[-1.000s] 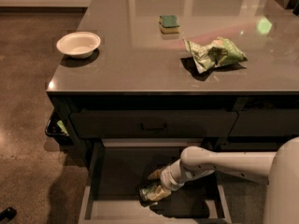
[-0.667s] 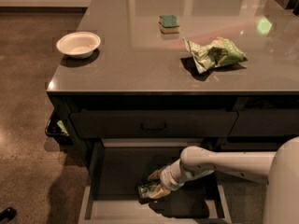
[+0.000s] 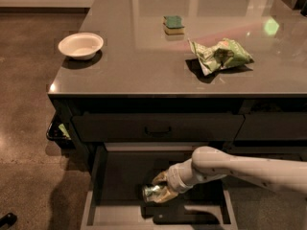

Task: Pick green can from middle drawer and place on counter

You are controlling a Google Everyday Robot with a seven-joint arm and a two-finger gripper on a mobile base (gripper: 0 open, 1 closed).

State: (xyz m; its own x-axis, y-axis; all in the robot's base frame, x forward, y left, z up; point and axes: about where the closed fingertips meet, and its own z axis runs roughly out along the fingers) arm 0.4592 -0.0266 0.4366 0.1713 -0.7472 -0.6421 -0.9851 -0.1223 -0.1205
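Down in the open middle drawer (image 3: pixel 94 186), the gripper (image 3: pixel 162 190) has jaws clamped across the green can (image 3: pixel 151 192), which lies sideways low over the drawer floor, probably gripped that way for a lift to the counter (image 3: pixel 144 66).

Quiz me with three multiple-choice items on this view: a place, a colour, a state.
1. The gripper is: A over the floor; B inside the middle drawer; C folded away.
2. The bowl on the counter is: A white; B red; C black.
3. The middle drawer is: A shut; B pulled open; C taken out.
Key: 1 B, it is closed round the green can down in that drawer; 2 A, its rim and inside show white; 3 B, its dark floor lies exposed.
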